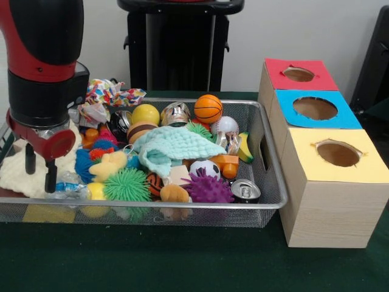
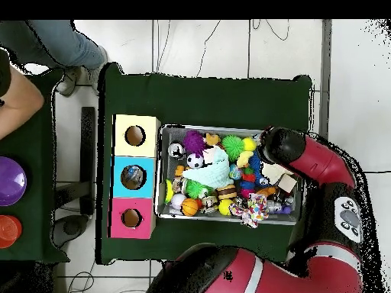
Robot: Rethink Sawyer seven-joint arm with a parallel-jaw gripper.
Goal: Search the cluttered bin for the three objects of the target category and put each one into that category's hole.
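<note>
A: Where is the arm in this moment?

B: The red and black arm comes down at the left end of the wire basket (image 1: 267, 204) in the front view. The gripper (image 1: 39, 170) hangs low inside the basket, with its two dark fingers (image 1: 30, 159) pointing down. The jaws stand open, with a gap between them, and they grip nothing.

A: And the bottles?

B: One crushed clear bottle (image 1: 65, 184) lies just beside the right finger, at the near left part of the basket, next to a cream cloth (image 1: 18, 173). I cannot tell if the finger touches it. The other bottles I cannot pick out in the clutter.

A: What else is in the basket?

B: Many toys. A pale green cloth (image 1: 167, 149) lies in the middle, a small basketball (image 1: 208, 108) at the far side, a purple spiky ball (image 1: 206, 188) and a green spiky ball (image 1: 127, 185) at the near side. A shiny can (image 1: 245, 191) lies in the near right corner.

A: Where is the blue hole?

B: The blue-surround hole (image 1: 315, 108) is on the middle box of three, right of the basket on the green worktop (image 1: 152, 261). The red-surround hole (image 1: 298, 74) is farther, the yellow-surround hole (image 1: 338, 153) nearer. In the overhead view the blue one (image 2: 133, 177) also sits between them, and it is well apart from the gripper.
</note>
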